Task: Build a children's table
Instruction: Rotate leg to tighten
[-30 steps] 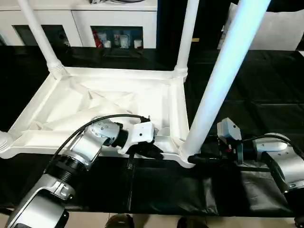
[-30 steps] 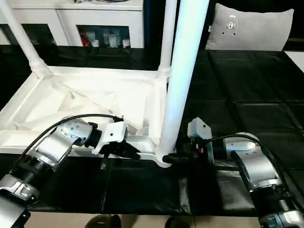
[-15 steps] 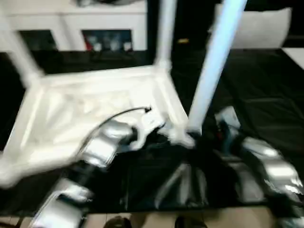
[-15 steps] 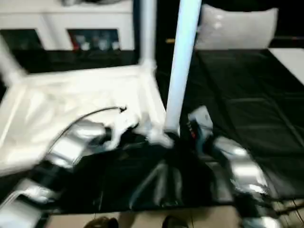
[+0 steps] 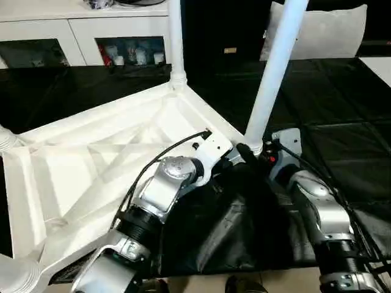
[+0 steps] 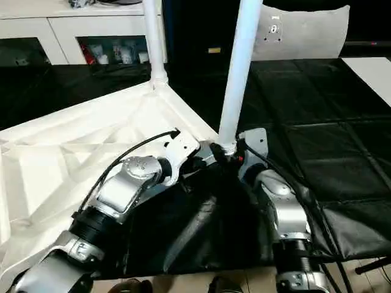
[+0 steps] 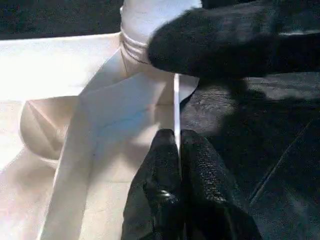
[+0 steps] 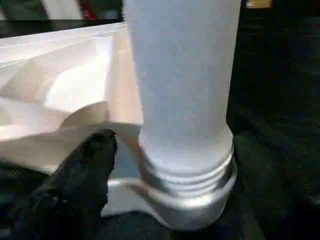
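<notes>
The children's table [image 5: 91, 165] lies upside down on the black cover, white ribs facing up. One tube leg [image 5: 275, 67] stands in the corner socket [image 5: 253, 145] nearest my grippers, and another leg [image 5: 176, 36] rises at the far corner. My left gripper [image 7: 179, 150] is shut on the thin rim of the top, just beside that socket. My right gripper [image 8: 180, 160] stands open around the base of the near leg, and one finger [image 8: 90, 170] shows a gap to the tube.
The black cover [image 5: 226, 226] is bunched into folds under both forearms. A white cabinet [image 5: 85, 30] runs along the back, with a pale cushion [image 5: 330, 30] at the back right. Two more corner sockets [image 5: 3, 139] [image 5: 18, 278] show at the left edge.
The table has swung round on the surface, its gripped corner moving away from me, and the cover has bunched up. My right gripper's fingers have spread apart from the leg. The camera has shifted too.
</notes>
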`<state>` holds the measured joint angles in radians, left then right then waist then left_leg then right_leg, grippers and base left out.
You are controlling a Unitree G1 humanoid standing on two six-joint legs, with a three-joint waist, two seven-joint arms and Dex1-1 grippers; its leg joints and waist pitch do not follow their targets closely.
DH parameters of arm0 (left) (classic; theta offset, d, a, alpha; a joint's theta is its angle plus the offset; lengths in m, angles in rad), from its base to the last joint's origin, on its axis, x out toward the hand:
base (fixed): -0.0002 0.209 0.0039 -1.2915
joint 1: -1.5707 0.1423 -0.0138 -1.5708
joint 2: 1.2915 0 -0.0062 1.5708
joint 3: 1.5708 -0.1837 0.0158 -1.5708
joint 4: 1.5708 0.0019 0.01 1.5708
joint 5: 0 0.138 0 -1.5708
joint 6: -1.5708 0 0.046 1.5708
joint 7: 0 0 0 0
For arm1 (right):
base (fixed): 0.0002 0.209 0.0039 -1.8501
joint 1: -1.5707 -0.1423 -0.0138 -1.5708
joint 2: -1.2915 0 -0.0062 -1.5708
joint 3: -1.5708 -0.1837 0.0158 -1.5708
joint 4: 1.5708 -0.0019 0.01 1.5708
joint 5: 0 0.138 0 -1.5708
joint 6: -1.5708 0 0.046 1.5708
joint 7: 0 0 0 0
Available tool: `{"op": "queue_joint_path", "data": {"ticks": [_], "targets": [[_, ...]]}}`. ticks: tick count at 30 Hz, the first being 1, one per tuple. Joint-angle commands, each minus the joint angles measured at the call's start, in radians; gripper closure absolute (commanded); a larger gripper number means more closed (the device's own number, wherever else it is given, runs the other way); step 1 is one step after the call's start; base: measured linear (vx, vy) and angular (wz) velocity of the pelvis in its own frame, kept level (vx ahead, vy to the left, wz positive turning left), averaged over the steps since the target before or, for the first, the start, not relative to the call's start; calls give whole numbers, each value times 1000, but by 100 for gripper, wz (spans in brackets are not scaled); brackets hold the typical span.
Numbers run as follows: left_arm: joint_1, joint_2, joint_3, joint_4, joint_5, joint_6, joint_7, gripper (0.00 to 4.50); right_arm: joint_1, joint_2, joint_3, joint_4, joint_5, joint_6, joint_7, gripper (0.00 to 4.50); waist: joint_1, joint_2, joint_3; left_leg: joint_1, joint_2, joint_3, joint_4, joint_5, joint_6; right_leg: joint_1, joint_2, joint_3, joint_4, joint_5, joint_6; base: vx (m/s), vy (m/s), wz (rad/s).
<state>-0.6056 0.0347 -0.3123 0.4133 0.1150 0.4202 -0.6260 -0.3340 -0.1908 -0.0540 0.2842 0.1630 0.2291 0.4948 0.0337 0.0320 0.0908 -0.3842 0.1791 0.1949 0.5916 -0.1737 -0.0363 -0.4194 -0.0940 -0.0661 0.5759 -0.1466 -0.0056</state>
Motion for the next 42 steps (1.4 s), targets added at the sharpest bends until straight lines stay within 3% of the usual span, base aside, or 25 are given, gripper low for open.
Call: {"op": "queue_joint_path", "data": {"ticks": [1,4,7,9,10,12,13,15,16,18,19,21,26,29,30,31,42], "targets": [[-28,4,-1,-38,-9,-64,-22,450,10,-6,53,-21,19,-14,84,22,9,-17,-73,11,39,-24,-75,-272,75,52,-51,32,-81,-365,-177,0,0,0],[-12,80,-21,-35,-17,-137,-140,450,20,-118,60,-41,33,-58,245,10,11,-15,-76,9,39,-24,-72,-247,88,56,-51,32,-77,-333,-188,0,0,0],[4,139,-35,-41,-38,-193,-241,450,22,-193,61,-63,67,-49,370,10,12,-18,-75,8,41,-21,-70,-230,108,57,-51,34,-70,-288,-208,0,0,0],[10,180,-48,-37,-54,-231,-310,450,21,-243,67,-75,89,-50,465,10,18,-14,-76,12,44,-20,-69,-223,119,56,-54,35,-69,-292,-216,0,0,0],[12,200,-57,-36,-57,-250,-344,450,20,-262,71,-78,96,-53,503,10,19,-20,-76,12,45,-20,-69,-219,120,56,-53,34,-68,-290,-217,0,0,0],[20,231,-63,-43,-79,-274,-419,450,14,-292,77,-78,106,-61,564,10,28,-14,-75,17,49,-19,-69,-211,115,50,-53,36,-65,-284,-226,0,0,0],[24,265,-73,-48,-91,-297,-486,450,7,-318,83,-73,118,-68,622,10,33,-19,-77,19,50,-19,-69,-210,115,52,-53,36,-63,-281,-232,0,0,0],[26,295,-84,-47,-101,-323,-546,450,0,-336,92,-67,127,-75,665,10,45,-12,-77,20,54,-18,-69,-201,109,49,-51,36,-56,-256,-241,0,0,0],[26,309,-88,-43,-101,-337,-571,450,-3,-344,97,-67,134,-75,685,35,45,-14,-76,21,55,-16,-70,-201,109,49,-51,38,-55,-248,-245,0,0,0],[25,351,-97,-33,-112,-375,-654,450,-8,-369,115,-86,164,-36,753,44,56,-21,-77,21,55,-15,-70,-201,107,51,-56,39,-52,-263,-247,0,0,0],[24,354,-97,-31,-115,-379,-662,450,-9,-371,117,-88,167,-31,760,49,57,-18,-75,22,56,-15,-71,-207,105,49,-56,39,-54,-274,-246,0,0,0],[13,375,-100,-15,-131,-407,-720,450,-12,-385,136,-97,180,-7,815,74,59,-25,-74,25,57,-13,-72,-225,87,47,-56,41,-56,-302,-238,0,0,0],[-1,397,-111,-5,-146,-423,-787,450,-15,-393,165,-103,193,11,879,113,60,-25,-74,23,55,-16,-74,-236,71,48,-58,40,-58,-339,-226,0,0,0],[-6,404,-115,-3,-150,-430,-810,450,-17,-396,182,-106,201,22,909,129,60,-25,-74,22,56,-17,-74,-234,69,48,-59,40,-57,-335,-225,0,0,0],[-9,405,-115,-1,-151,-433,-817,450,-17,-397,190,-106,201,21,917,154,61,-25,-75,23,57,-16,-74,-224,68,48,-59,41,-56,-321,-229,0,0,0],[-10,406,-116,1,-152,-437,-822,450,-16,-396,194,-108,201,22,920,154,60,-30,-77,22,57,-16,-73,-220,68,49,-58,41,-54,-314,-231,0,0,0],[-13,399,-119,7,-161,-450,-833,450,-19,-373,215,-89,187,3,925,247,70,-26,-80,21,55,-15,-69,-194,70,52,-59,41,-50,-290,-238,0,0,0]]}}
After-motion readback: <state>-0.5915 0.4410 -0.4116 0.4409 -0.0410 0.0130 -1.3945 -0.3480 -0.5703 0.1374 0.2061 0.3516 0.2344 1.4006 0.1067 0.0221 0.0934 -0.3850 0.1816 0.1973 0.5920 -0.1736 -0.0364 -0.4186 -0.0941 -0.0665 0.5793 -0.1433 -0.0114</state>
